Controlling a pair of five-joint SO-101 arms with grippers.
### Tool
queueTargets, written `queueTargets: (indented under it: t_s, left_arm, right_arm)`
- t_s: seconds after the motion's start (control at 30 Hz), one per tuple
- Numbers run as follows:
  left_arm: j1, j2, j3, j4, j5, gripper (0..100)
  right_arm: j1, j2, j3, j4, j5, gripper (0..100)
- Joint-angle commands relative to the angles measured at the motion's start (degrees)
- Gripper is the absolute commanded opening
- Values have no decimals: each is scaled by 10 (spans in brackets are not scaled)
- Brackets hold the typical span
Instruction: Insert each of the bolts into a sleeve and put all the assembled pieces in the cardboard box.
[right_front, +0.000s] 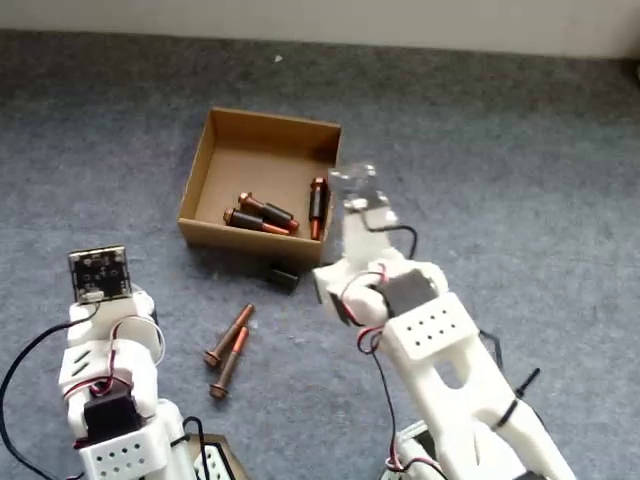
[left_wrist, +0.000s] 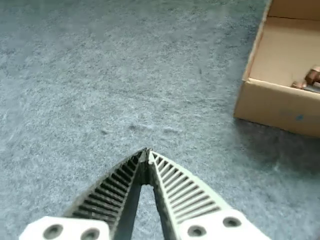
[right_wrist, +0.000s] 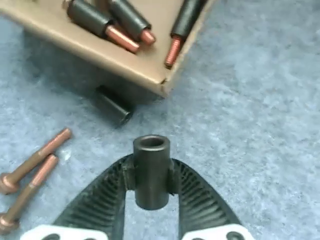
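Observation:
My right gripper (right_wrist: 150, 162) is shut on a black sleeve (right_wrist: 151, 175), held upright just in front of the cardboard box (right_front: 240, 236). A second black sleeve (right_front: 283, 277) lies on the carpet against the box's front wall (right_wrist: 100, 47). Two loose copper bolts (right_front: 228, 345) lie side by side on the carpet, to the left of the right arm (right_front: 430, 330). Inside the box are three bolts in sleeves (right_front: 262, 216), one of them (right_front: 318, 208) along the right wall. My left gripper (left_wrist: 146, 156) is shut and empty over bare carpet, left of the box (left_wrist: 280, 107).
Grey carpet covers the table on all sides. The left arm (right_front: 105, 370) stands at the lower left with its camera board on top. Open carpet lies to the right of and behind the box.

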Motion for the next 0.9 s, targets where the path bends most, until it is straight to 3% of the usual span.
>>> queueTargets:
  t_s: [0.0,0.3,0.6,0.77,0.87]
  left_arm:
    - [53,-3,-72,48,-17,11]
    - [134,49,-182,119,-29,74]
    - [263,403,-320,125,-91,89]
    - [315,604,-369,121,-97,211]
    - [341,702,-397,120,-99,209]
  right_arm:
    - [72,-83,91,-116,-43,4]
    - [163,-175,232,-294,-77,4]
    - [189,-181,280,-368,-77,4]
    - [189,-181,280,-368,-77,4]
    - [189,-181,280,-368,-77,4]
